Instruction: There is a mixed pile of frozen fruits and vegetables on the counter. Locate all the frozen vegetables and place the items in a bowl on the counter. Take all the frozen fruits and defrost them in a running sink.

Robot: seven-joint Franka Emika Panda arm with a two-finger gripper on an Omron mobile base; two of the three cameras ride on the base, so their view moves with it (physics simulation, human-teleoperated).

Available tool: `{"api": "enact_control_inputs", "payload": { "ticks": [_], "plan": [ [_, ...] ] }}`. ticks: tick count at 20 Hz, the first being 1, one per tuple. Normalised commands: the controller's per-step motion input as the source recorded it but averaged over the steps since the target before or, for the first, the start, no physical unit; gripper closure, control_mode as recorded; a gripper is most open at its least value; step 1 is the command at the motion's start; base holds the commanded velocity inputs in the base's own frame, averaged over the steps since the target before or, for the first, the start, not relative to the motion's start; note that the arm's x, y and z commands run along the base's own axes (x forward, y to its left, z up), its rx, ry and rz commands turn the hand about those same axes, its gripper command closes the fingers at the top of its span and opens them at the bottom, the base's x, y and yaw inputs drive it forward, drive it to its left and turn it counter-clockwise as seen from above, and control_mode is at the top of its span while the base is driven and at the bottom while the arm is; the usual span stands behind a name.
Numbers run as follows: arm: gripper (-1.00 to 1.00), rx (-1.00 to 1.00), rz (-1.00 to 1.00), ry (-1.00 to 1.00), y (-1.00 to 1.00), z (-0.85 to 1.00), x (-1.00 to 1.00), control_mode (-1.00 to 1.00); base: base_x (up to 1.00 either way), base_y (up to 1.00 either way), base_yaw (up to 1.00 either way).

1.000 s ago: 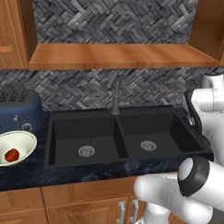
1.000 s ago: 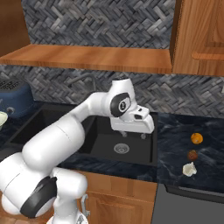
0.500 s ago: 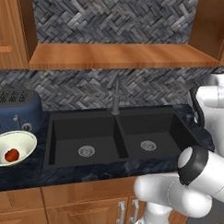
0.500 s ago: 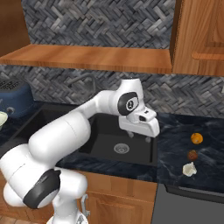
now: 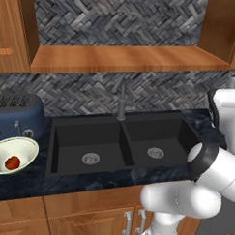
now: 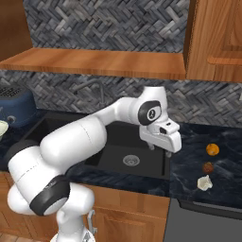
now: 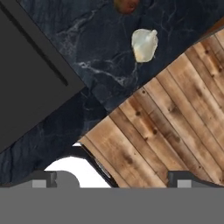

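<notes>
My gripper (image 6: 159, 150) hangs open and empty above the right edge of the black sink (image 6: 127, 158), left of the pile. On the dark counter (image 6: 189, 165) lie a bright orange fruit (image 6: 212, 149), a darker brownish round piece (image 6: 208, 167) and a pale garlic-like bulb (image 6: 203, 182). In the hand view the bulb (image 7: 144, 44) lies ahead of the open gripper (image 7: 112, 178), with the brownish piece (image 7: 127, 5) cut by the top edge. Far left, the bowl (image 5: 26, 147) holds a red tomato-like ball (image 5: 12, 162).
A dark upright faucet (image 5: 121, 102) stands behind the double sink (image 5: 123, 144). A blue toaster (image 5: 15, 117) sits behind the bowl. A wooden shelf (image 5: 122, 59) runs above the backsplash. The counter's front edge and the wooden floor (image 7: 175, 131) below show in the hand view.
The arm has swung right, carrying the gripper from over the sink's right basin to its right edge, nearer the pile. The jaws have stayed open and the food has not moved.
</notes>
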Motion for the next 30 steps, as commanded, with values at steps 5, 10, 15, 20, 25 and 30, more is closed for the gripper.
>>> {"api": "enact_control_inputs", "payload": {
  "ticks": [5,10,15,20,25,30],
  "plan": [
    [-1.0,0.01,-0.08,0.0,-0.26,-0.01,-0.04,-1.0,0.0,0.0,0.0],
    [-1.0,0.01,-0.05,0.0,-0.26,-0.04,-0.01,-1.0,0.0,0.0,0.0],
    [-1.0,0.02,-0.05,0.0,-0.22,-0.06,0.0,-1.0,0.0,0.0,0.0],
    [-1.0,0.04,-0.05,0.0,-0.2,-0.07,0.0,-1.0,0.0,0.0,0.0],
    [-1.0,0.04,-0.06,0.0,-0.21,-0.08,0.0,-1.0,0.0,0.0,0.0],
    [-1.0,0.03,-0.05,0.0,-0.2,-0.11,0.0,-1.0,0.0,0.0,0.0]
  ]
}}
